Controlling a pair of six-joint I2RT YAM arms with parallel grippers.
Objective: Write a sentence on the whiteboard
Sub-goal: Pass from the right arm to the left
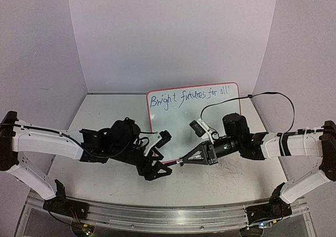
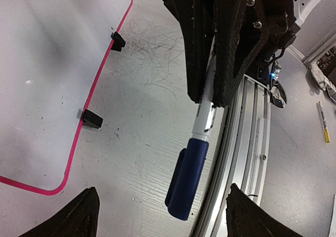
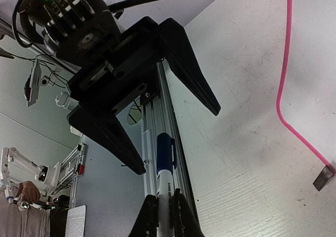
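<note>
The whiteboard (image 1: 181, 129) with its pink rim lies at the table's middle back. The sentence (image 1: 189, 96), in thin blue handwriting, runs along its far edge. My right gripper (image 1: 184, 161) is shut on a white marker (image 3: 165, 158) with its blue cap (image 2: 188, 176) on, pointing left just off the board's near edge. My left gripper (image 1: 164, 155) faces it, open wide. The capped end sits between the left fingertips (image 2: 86, 210) without touching them. In the right wrist view the right gripper (image 3: 164, 205) pinches the barrel and the left gripper (image 3: 177, 140) spreads round the cap.
Two black clip feet (image 2: 92, 119) (image 2: 117, 40) stick out from the board's rim. Grey scribbles (image 1: 226, 171) mark the tabletop under the right arm. An aluminium rail (image 1: 168, 213) runs along the near edge. White walls close in the back and sides.
</note>
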